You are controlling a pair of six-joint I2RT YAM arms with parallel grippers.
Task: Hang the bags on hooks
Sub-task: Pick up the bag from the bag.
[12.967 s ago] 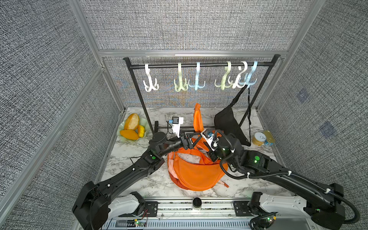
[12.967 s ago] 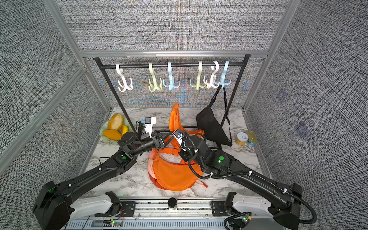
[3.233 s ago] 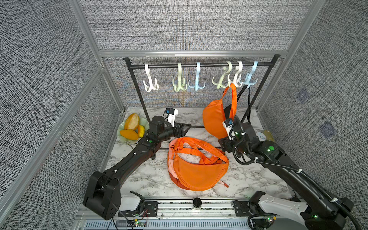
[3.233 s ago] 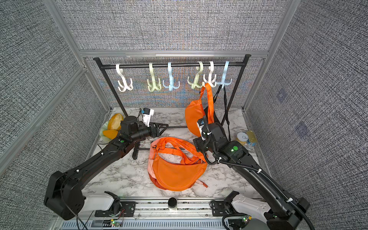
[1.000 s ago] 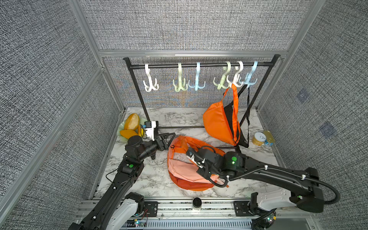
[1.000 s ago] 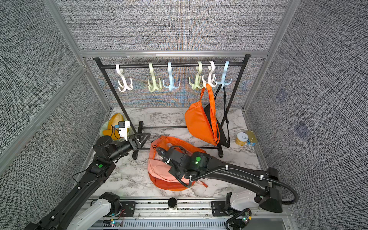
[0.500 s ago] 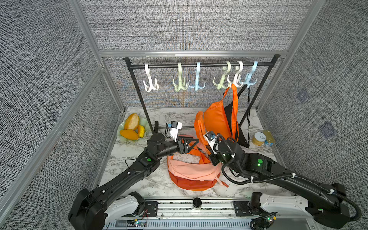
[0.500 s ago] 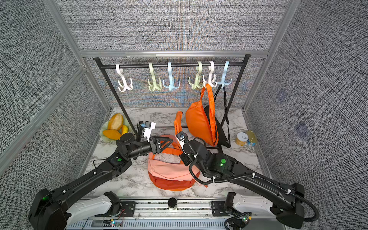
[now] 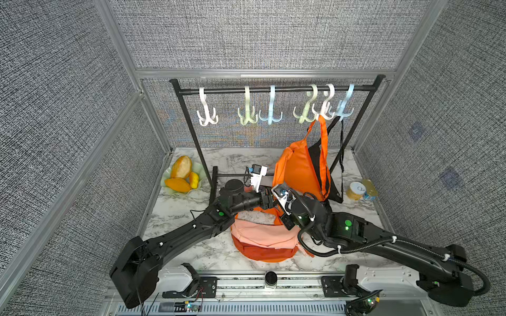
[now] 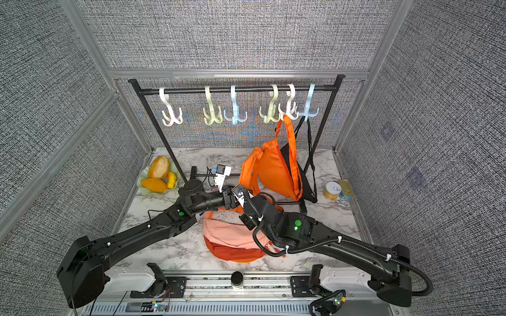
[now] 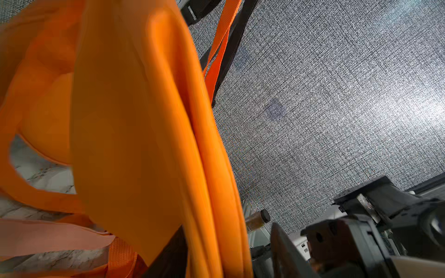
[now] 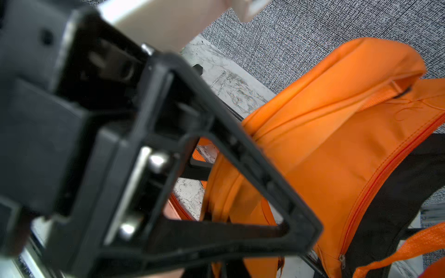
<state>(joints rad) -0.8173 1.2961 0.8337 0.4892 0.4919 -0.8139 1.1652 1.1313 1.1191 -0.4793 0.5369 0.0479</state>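
The orange bag [image 9: 262, 238] is held up above the tabletop [image 9: 191, 246]. Its strap [image 11: 144, 144] stands up between my 2 arms. My right pincer [image 9: 277, 201] is clenched, and I think it holds the strap. My left pincer [image 9: 266, 202] is right next to it, partly closed. I cannot tell if it has the strap. I should pinch only the strap, not my other pincer. Then I should pull the loop wide and lift slowly. The empty middle blue hook [image 9: 271, 109] looks best, away from the hanging bag [image 9: 298, 169].
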